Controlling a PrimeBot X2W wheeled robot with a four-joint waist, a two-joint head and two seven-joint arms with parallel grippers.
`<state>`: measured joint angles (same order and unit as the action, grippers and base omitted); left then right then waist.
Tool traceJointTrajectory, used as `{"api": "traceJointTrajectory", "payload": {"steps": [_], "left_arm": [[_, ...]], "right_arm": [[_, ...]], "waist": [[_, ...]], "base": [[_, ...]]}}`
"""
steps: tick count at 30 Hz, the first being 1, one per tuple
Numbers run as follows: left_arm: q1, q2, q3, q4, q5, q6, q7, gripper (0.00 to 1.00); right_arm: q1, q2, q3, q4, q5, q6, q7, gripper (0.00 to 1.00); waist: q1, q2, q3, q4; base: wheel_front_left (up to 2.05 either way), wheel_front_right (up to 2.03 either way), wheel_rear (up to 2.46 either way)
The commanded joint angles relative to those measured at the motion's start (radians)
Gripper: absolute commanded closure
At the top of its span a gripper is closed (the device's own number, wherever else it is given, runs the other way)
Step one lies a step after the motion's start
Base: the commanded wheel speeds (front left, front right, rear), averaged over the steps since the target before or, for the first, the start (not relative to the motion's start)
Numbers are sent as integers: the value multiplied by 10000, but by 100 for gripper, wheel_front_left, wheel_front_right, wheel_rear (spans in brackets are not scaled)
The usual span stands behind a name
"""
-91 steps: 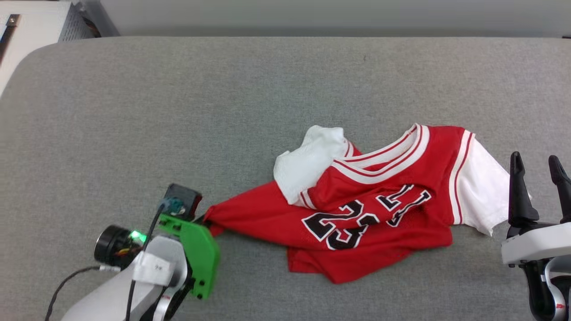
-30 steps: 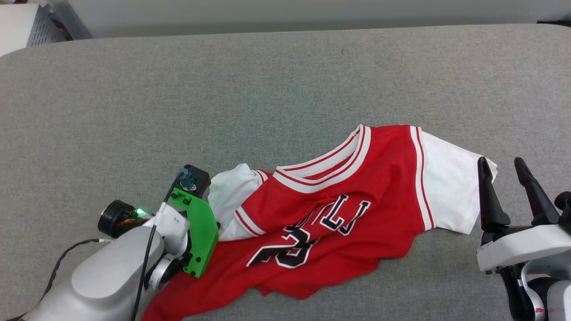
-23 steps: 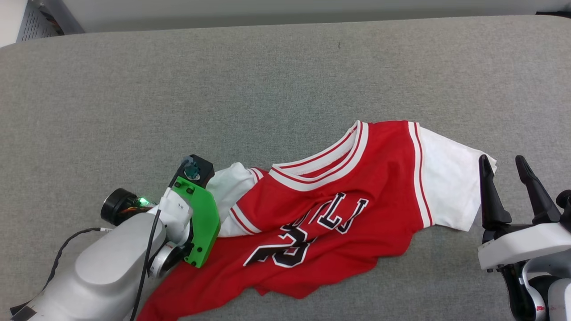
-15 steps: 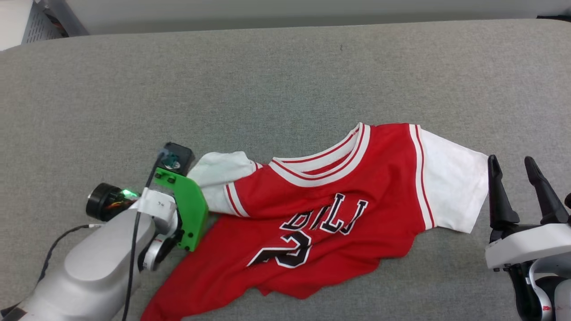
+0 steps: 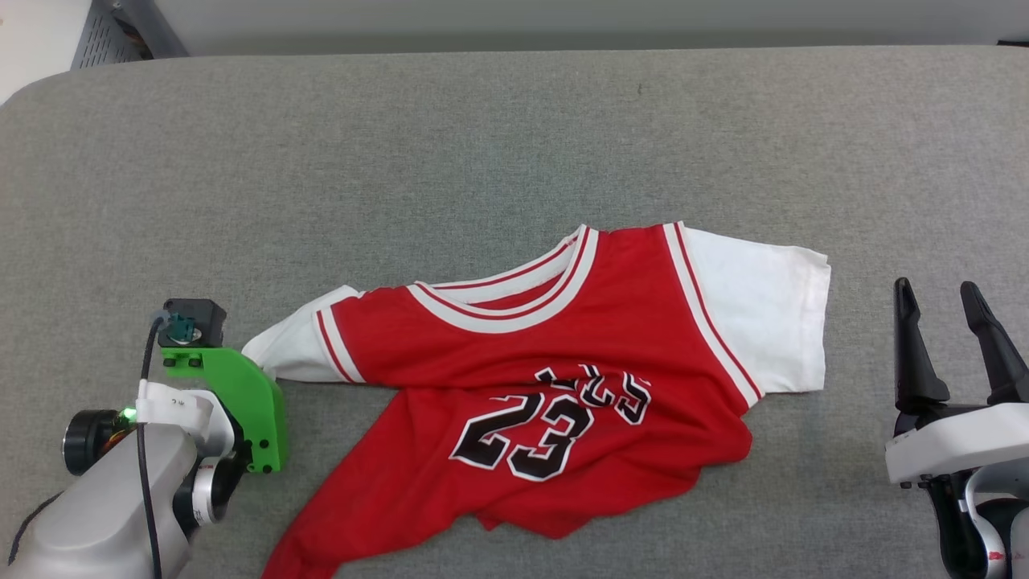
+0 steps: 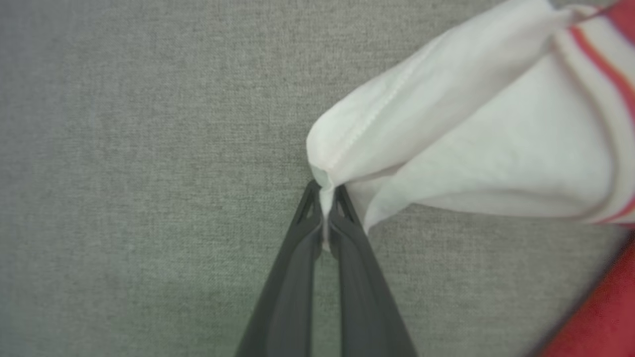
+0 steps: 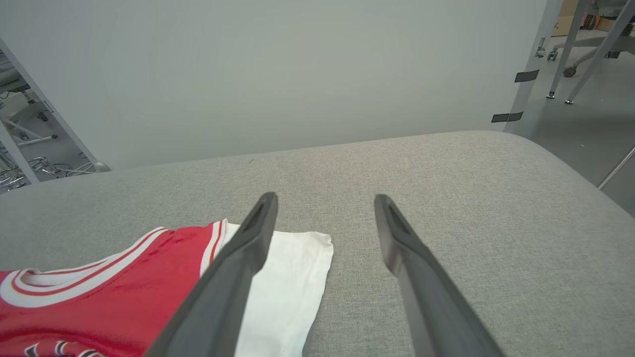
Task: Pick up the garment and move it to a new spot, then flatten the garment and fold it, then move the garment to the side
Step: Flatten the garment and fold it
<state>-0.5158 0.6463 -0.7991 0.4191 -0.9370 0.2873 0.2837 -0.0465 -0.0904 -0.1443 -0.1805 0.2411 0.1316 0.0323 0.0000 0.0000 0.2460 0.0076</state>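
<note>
The garment [image 5: 563,378], a red jersey with white sleeves and black numerals, lies rumpled on the grey table [image 5: 482,145], front up. Its left white sleeve [image 5: 293,354] is stretched out to the left. In the left wrist view my left gripper [image 6: 325,189] is shut on the hem corner of that white sleeve [image 6: 471,134]. In the head view the green wrist bracket [image 5: 241,398] hides those fingers. My right gripper [image 5: 961,297] stands open to the right of the other white sleeve [image 5: 764,314], apart from it. In the right wrist view my right gripper [image 7: 322,201] stands open above the sleeve edge [image 7: 292,282].
The grey padded table has rounded corners at the back left [image 5: 32,88] and back right [image 7: 536,144]. A pale wall [image 7: 297,74] runs behind it. Metal frame legs [image 7: 585,54] stand on the floor beyond the right end. A perforated rack [image 5: 104,32] is at the back left.
My left gripper has shut on the left sleeve and drawn it out to the left, unfolding the crumpled sleeve and spreading the chest. The right gripper has stayed open. The head camera shifted slightly.
</note>
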Motion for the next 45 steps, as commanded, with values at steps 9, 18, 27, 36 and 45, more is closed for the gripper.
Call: {"api": "traceJointTrajectory", "payload": {"steps": [9,18,27,36,45], "left_arm": [[1047,-817,989,401,-903,-139,-2049,0],[2048,-1034,1973,-1056,-380,623,-5110,0],[3087,-1430,3083,-3969,1624,1506,-5449,0],[3997,-1757,3307,-5697,2953,1767,-5453,0],[3560,-2238,3041,-6052,3395,1555,-5454,0]], "right_arm": [[-77,-14,-164,100,115,-9,-69,0],[165,-35,-180,399,247,-9,155,0],[287,-207,-263,945,631,-9,765,0],[-390,-1017,-541,2219,1540,-9,2701,0],[-2261,-2468,310,3599,2398,-9,5394,0]], "waist": [[0,0,-228,-123],[0,0,-823,31],[0,0,-994,176],[0,0,-809,511],[0,0,-186,1135]], "base": [[0,0,0],[0,0,0],[0,0,0],[0,0,0],[0,0,0]]}}
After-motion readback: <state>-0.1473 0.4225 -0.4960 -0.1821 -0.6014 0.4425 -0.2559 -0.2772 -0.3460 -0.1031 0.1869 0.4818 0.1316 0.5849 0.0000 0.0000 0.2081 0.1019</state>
